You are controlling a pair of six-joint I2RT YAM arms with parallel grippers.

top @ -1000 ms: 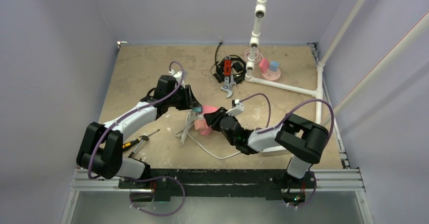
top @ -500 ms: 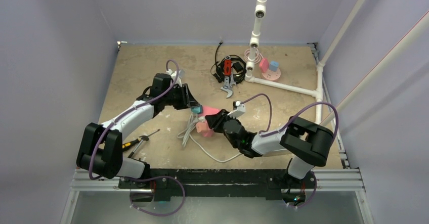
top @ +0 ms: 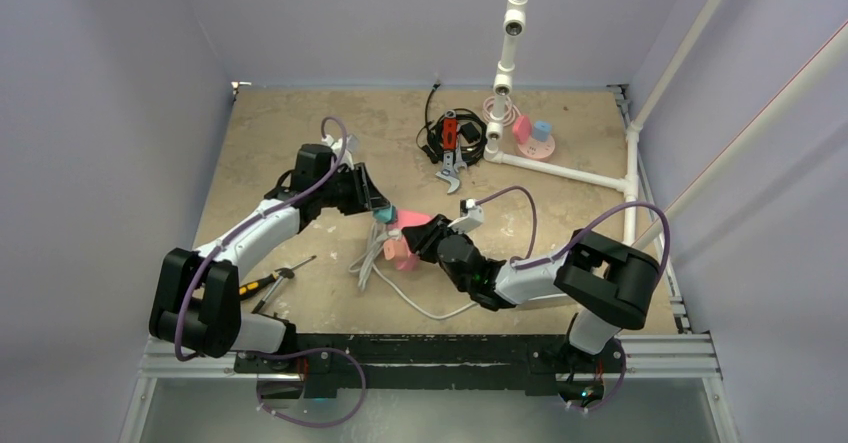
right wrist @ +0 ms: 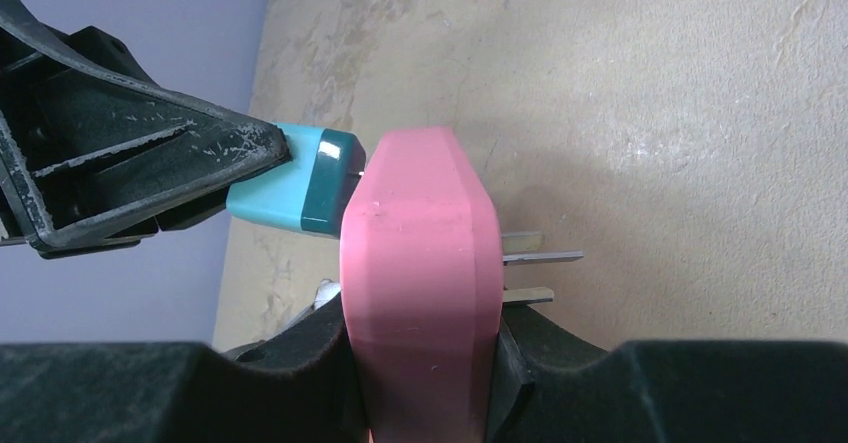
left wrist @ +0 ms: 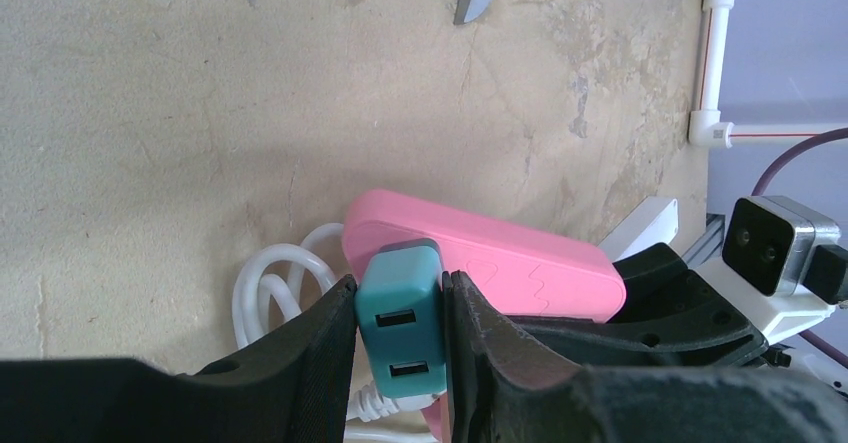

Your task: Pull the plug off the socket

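Left wrist view, left gripper (left wrist: 400, 308) pinching teal plug (left wrist: 399, 288) over mid table (top: 270, 133); right gripper (right wrist: 420, 363) clamped on pink socket block (right wrist: 420, 253); plug just beside socket face, thin prong showing in gap

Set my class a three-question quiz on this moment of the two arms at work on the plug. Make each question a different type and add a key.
1. True or false: the left tool is shut on the teal plug.
2. Multiple choice: what does the right tool hold? A) the screwdriver B) the pink block C) the white cord
3. Fill in the gap: in the right wrist view, the metal prongs stick out of the pink block on the side ____ the teal plug.

Key: 1 true; 2 B; 3 opposite
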